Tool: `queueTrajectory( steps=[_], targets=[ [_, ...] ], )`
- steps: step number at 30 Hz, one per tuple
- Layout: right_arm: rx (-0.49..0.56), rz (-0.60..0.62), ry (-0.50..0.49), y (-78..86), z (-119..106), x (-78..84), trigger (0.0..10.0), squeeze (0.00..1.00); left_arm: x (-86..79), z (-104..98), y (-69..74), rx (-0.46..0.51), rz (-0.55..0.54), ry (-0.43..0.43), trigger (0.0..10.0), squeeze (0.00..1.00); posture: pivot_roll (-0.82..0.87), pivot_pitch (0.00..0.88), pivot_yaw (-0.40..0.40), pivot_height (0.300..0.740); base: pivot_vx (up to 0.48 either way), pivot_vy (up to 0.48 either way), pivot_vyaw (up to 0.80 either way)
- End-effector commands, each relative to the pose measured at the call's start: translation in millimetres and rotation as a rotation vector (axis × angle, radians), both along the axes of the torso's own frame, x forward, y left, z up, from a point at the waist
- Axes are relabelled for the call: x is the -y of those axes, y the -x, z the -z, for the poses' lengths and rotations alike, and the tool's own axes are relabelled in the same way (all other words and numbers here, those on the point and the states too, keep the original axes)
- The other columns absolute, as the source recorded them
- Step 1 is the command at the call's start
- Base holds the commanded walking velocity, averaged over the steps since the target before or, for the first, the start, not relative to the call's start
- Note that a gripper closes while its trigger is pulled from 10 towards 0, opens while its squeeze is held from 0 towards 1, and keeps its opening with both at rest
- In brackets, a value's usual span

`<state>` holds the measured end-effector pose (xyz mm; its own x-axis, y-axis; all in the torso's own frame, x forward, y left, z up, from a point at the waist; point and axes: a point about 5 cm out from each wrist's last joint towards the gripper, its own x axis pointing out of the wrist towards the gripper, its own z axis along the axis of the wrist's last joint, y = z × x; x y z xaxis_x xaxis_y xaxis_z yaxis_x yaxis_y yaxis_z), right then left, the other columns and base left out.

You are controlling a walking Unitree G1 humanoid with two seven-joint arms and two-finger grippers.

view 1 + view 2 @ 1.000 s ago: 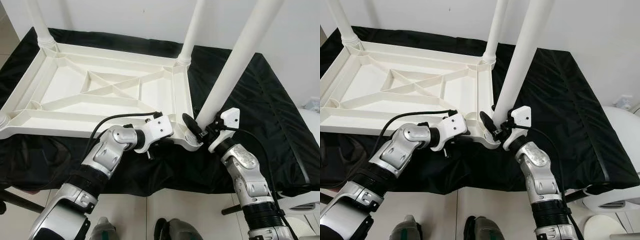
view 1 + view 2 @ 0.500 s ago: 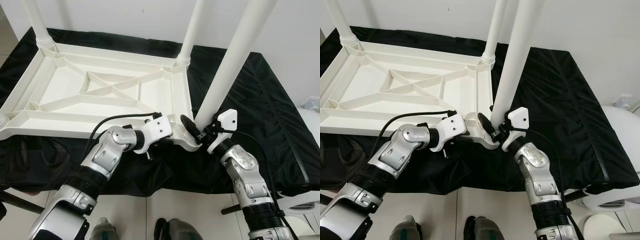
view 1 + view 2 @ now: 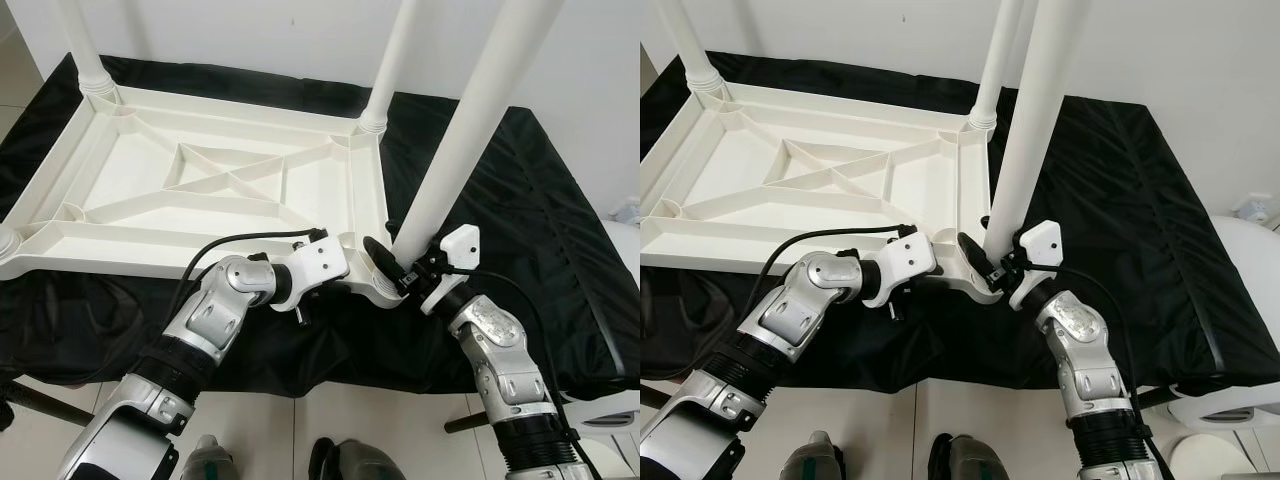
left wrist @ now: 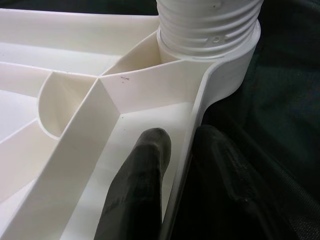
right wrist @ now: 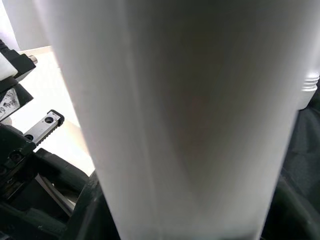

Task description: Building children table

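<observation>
**Fourth leg going into the near corner socket**

The white plastic tabletop [image 3: 200, 190] lies upside down on a table draped in black cloth [image 3: 520, 200], ribs facing up. Legs stand in the far-left socket [image 3: 85, 50] and the far-right socket [image 3: 385, 70]; a third leg's base shows at the near-left corner [image 3: 6, 240].

The left gripper [image 4: 175, 185] has its jaws clamped on the tabletop's near rim, one finger [image 4: 142, 175] inside the wall, the other outside, just beside the near-right corner socket [image 4: 210, 35].

The right gripper [image 3: 400, 272] holds the fourth leg [image 3: 470, 120] low down, jaws closed around it, with the leg's threaded end in that socket and the shaft leaning to the right.

The likely risk is the tilt: turning the leg off-axis could cross-thread or jam it. The smooth shaft might also slip in the jaws, and a weak hold on the rim would let the tabletop slide on the cloth.
</observation>
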<state>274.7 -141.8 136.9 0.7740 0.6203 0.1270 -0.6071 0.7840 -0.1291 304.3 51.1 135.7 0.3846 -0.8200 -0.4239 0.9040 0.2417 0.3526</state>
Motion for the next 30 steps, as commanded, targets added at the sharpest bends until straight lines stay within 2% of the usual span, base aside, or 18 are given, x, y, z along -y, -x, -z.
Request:
queueTrajectory(
  steps=[1,9,13,20,24,26,30],
  targets=[
    [-0.156,-0.084,0.024,16.8,35.9,-7.9,10.0,0.00,-3.7,-19.7,-8.3,0.098,-0.077,0.055,10.0,0.00,0.06,0.089,-0.102,0.740,0.000,0.000,0.00],
    [-0.103,-0.043,0.026,13.5,32.1,-4.0,10.0,0.00,-3.7,-20.3,-8.1,0.099,-0.076,0.054,10.0,0.00,0.06,0.089,-0.101,0.740,0.000,0.000,0.00],
    [-0.042,-0.030,0.029,10.6,25.7,-6.5,10.0,0.00,-4.1,-21.5,-8.5,0.102,-0.076,0.052,10.0,0.00,0.06,0.088,-0.099,0.740,0.000,0.000,0.00],
    [-0.042,-0.033,0.020,10.0,24.7,-7.4,10.0,0.00,-4.5,-22.3,-8.6,0.103,-0.076,0.050,10.0,0.00,0.06,0.090,-0.100,0.740,0.000,0.000,0.00],
    [-0.062,-0.035,0.007,10.1,25.3,-8.0,10.0,0.00,-4.8,-22.8,-8.4,0.103,-0.076,0.050,10.0,0.00,0.06,0.090,-0.098,0.740,0.000,0.000,0.00],
    [-0.160,-0.022,-0.019,5.0,27.0,-8.3,10.0,0.00,-4.5,-23.9,-8.0,0.105,-0.072,0.050,10.0,0.00,0.06,0.088,-0.097,0.740,0.000,0.000,0.00],
    [-0.196,-0.009,-0.039,-1.1,23.3,-7.5,10.0,0.00,-3.7,-24.4,-7.8,0.107,-0.067,0.051,10.0,0.00,0.06,0.086,-0.096,0.740,0.000,0.000,0.00]
  ],
)
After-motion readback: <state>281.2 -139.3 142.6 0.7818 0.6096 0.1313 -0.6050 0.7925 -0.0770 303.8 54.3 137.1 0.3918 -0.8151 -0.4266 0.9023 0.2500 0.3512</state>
